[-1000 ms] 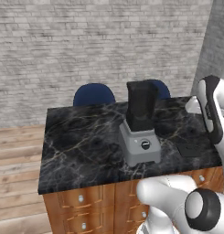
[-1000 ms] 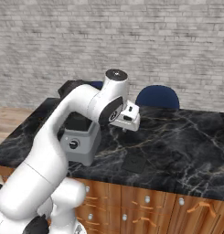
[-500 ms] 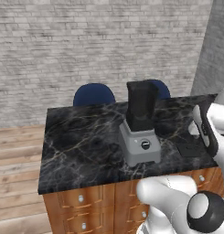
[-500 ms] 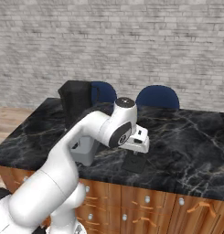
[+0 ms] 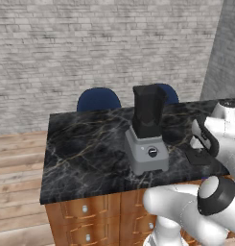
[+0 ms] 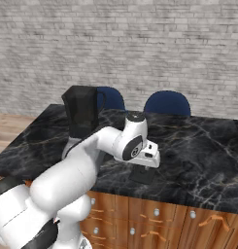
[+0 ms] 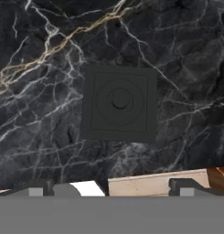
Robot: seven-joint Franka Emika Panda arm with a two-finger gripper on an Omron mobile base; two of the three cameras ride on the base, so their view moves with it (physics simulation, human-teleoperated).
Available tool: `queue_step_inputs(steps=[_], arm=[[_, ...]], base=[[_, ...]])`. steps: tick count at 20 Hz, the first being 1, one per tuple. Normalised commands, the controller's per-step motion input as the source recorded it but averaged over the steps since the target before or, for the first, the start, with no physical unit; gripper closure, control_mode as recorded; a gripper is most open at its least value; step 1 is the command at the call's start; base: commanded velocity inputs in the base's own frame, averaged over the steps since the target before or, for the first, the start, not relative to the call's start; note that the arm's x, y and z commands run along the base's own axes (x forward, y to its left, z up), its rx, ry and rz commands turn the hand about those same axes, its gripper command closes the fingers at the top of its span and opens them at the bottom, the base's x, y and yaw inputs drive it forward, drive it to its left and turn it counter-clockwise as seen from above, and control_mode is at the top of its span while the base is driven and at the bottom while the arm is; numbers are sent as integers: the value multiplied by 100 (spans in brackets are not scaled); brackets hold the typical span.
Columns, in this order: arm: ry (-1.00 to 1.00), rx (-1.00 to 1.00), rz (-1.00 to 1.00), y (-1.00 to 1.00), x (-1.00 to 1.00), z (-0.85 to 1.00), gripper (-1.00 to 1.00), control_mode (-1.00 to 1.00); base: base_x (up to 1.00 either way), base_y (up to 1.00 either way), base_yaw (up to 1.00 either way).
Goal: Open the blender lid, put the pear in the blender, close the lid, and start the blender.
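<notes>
To the left of the claw (image 6: 144, 171) stands the blender (image 5: 146, 134), a boxy light-grey base with a round black knob under a tall dark tapered jar, on the black, gold-veined marble surface (image 5: 85, 149). In the right base view the white arm crosses in front of the blender's base, so little more than the dark jar (image 6: 82, 111) shows there. The jar's top is bare; its inside is too dark to read.

Directly under the claw lies the blender lid (image 7: 120, 102), a flat black squarish cap with raised concentric rings and a small round knob at its centre, flat on the surface near the front edge and well apart from the blender. From the left base view the lid (image 5: 199, 156) is partly covered by the white hand, and from the right base view it is a dark slab (image 6: 143, 174) beneath the hand.

The claw hangs above the lid with its jaws spread wide and nothing between them; the two dark tips barely rise at the bottom of the hand view. Whether the tips touch the lid cannot be told.

Behind the surface, beyond the claw, two blue chair backs (image 6: 167, 103) rise, cut off by its far edge.
</notes>
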Motion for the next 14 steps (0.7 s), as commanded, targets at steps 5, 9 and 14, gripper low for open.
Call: queue_step_inputs(steps=[5,9,14], arm=[[0,0,2,-12,35,-44,-100,-100],[0,0,2,-4,28,-45,-100,-100],[0,0,3,-1,14,-34,-100,-100]], base=[[0,0,0],[0,0,0],[0,0,0]])
